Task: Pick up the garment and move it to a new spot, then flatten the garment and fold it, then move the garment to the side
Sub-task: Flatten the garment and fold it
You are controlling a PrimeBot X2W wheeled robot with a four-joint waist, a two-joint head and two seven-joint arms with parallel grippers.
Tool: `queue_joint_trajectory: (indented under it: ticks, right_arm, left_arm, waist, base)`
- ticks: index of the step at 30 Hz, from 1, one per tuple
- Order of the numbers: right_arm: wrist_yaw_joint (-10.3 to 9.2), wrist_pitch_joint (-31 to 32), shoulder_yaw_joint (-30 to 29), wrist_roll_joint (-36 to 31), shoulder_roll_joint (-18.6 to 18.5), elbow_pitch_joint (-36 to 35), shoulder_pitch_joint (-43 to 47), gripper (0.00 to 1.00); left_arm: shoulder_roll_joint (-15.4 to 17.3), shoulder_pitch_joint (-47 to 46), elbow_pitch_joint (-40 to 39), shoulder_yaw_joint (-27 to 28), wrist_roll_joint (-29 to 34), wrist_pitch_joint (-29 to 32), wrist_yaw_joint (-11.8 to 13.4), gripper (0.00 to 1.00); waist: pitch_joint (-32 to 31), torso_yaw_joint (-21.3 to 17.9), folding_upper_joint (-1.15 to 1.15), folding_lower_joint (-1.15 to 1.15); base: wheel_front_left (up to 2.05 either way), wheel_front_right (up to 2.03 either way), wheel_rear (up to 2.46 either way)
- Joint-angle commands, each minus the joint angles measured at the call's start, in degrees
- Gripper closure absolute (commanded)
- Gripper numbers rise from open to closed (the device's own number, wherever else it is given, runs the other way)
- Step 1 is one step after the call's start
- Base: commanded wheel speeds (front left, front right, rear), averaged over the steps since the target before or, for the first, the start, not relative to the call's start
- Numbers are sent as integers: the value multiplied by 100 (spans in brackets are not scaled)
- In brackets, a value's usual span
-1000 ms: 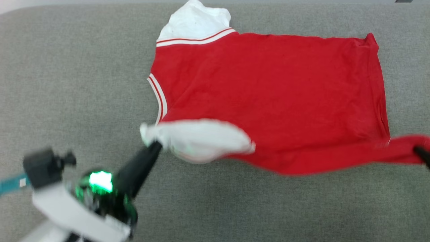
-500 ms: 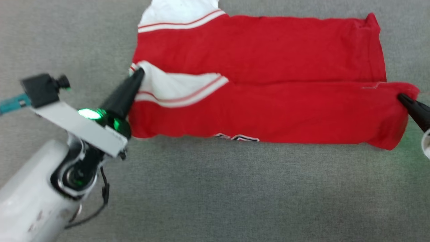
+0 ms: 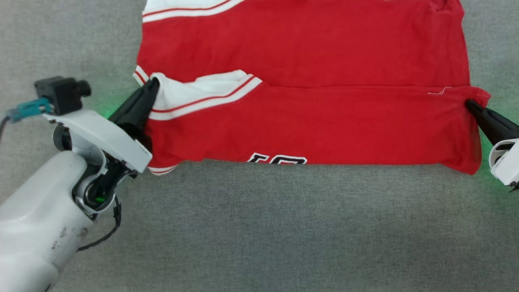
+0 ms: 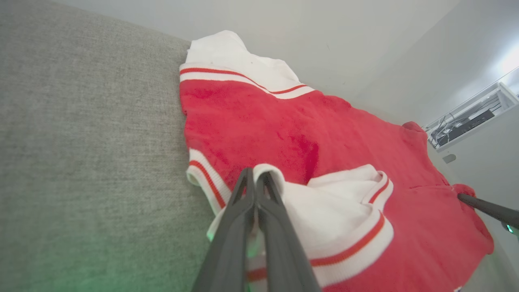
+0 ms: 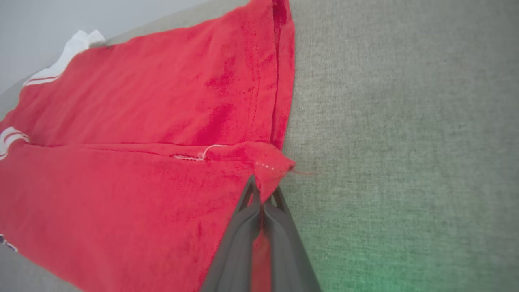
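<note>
Risk: The near half of the garment is lying doubled over, with its white sleeve bunching. Releasing here would likely be setting a lumpy, uneven fold.
Cause: Both pinches are taking thin bites of soft jersey, so a tug could be slipping cloth free or dragging the lower layer.
Left gripper: is clenching the sleeve's edge at the garment's left end.
Right gripper: is clenching the hem corner at the right end.
Garment: is lying spread toward the far edge of the grey fabric surface.
</note>
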Motion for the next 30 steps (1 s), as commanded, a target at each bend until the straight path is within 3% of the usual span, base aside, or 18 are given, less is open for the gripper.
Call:
queue_joint_trajectory:
  ticks: [1,2,10,16,22,25,30]
  right_arm:
    - [-9,-125,40,-68,-37,65,-42,52]
    - [-8,-230,81,-79,-51,105,-31,0]
    - [-9,-666,211,-1,-167,214,233,0]
    - [-9,-738,146,77,-219,147,421,0]
    - [-9,-726,139,42,-201,13,444,0]
    - [-9,-733,142,18,-181,-49,395,0]
    - [-9,-790,121,-9,-152,-135,314,0]
  left_arm:
    - [23,-42,92,-136,92,-2,9,0]
    - [40,-96,105,-219,115,3,9,0]
    - [593,-586,113,-823,428,551,8,0]
    - [872,-795,-322,-1157,93,2158,182,0]
    - [1171,-860,-1094,-1486,-409,3812,595,0]
    - [1211,-805,-1268,-1548,-672,4242,687,0]
    - [1252,-681,-1193,-1539,-943,4454,692,0]
  waist:
    - [-176,63,0,0]
    - [-258,79,0,0]
    - [-859,196,0,0]
    - [-1072,244,0,0]
    - [-1010,166,0,0]
    - [-938,73,0,0]
    - [-812,-96,0,0]
  base:
    - [0,0,0]
    - [0,0,0]
    - [0,0,0]
    - [0,0,0]
    - [0,0,0]
    - [0,0,0]
    - [0,0,0]
